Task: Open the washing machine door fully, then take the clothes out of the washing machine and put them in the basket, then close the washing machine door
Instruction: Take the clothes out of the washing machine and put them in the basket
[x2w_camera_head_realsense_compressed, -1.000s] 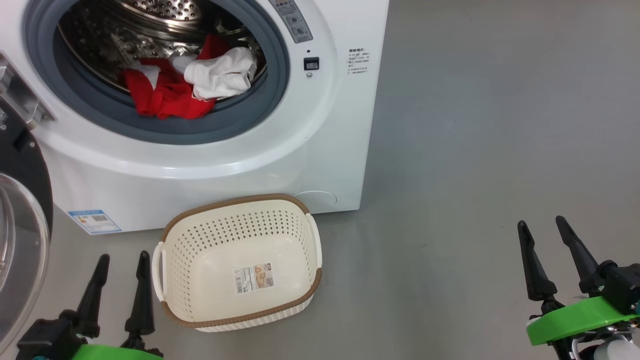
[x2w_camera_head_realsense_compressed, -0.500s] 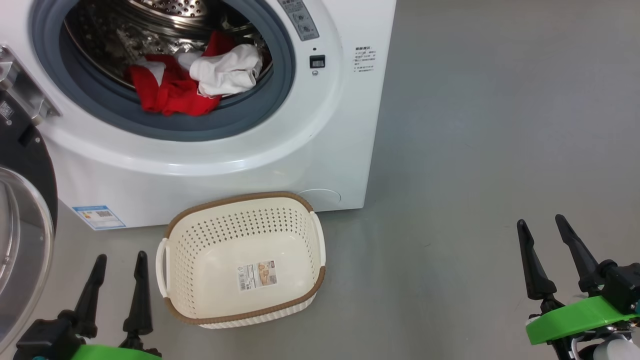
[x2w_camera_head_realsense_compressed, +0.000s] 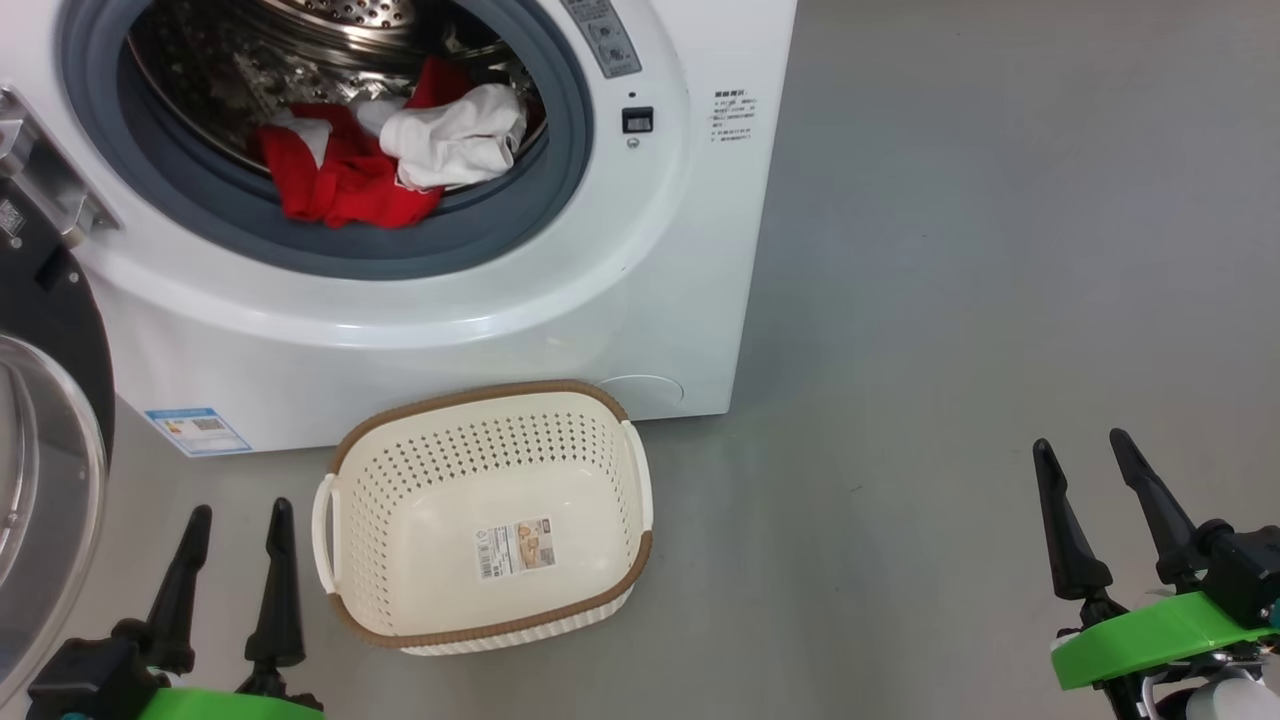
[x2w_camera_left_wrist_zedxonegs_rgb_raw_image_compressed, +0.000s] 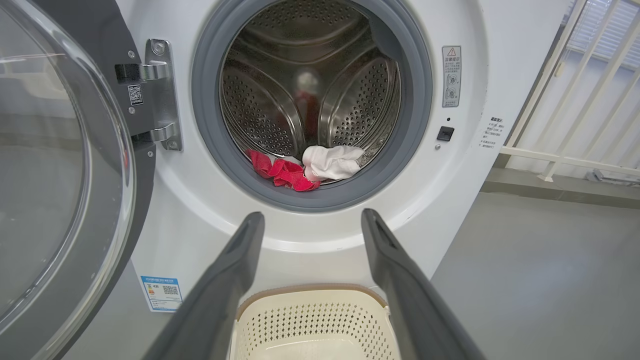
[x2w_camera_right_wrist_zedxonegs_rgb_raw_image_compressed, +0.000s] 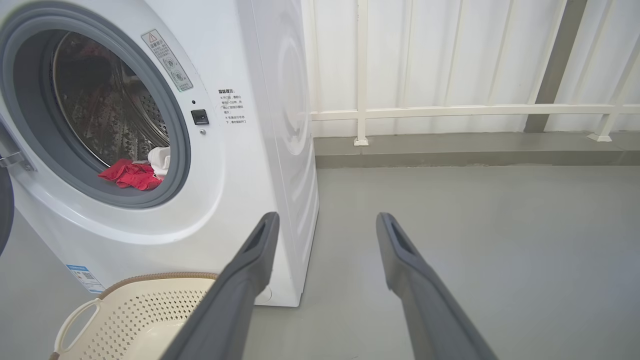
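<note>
Washing machine door (x2w_camera_head_realsense_compressed: 45, 460) open; clothes (x2w_camera_head_realsense_compressed: 350, 185) not yet removed.
Left gripper (x2w_camera_head_realsense_compressed: 242, 507) and right gripper (x2w_camera_head_realsense_compressed: 1079, 440) stood released, empty. Clothes lay in the drum (x2w_camera_head_realsense_compressed: 230, 80) ahead of the left gripper, basket (x2w_camera_head_realsense_compressed: 480, 395) just beside it; a deep, low grasp seemed advisable.

The washing machine (x2w_camera_head_realsense_compressed: 620, 260) stands on the floor (x2w_camera_head_realsense_compressed: 950, 300) at 11 o'clock in the head view, with its door (x2w_camera_head_realsense_compressed: 45, 500) swung out at 9 o'clock. The clothes (x2w_camera_head_realsense_compressed: 390, 165) lie in the drum (x2w_camera_head_realsense_compressed: 210, 90), at its front lip. The basket (x2w_camera_head_realsense_compressed: 470, 397) sits on the floor before the machine (whether they touch is unclear), at 6 o'clock of the opening. The left gripper (x2w_camera_head_realsense_compressed: 240, 508) is just beside the basket at 8 o'clock, and the right gripper (x2w_camera_head_realsense_compressed: 1078, 436) is well apart at 3 o'clock.
</note>
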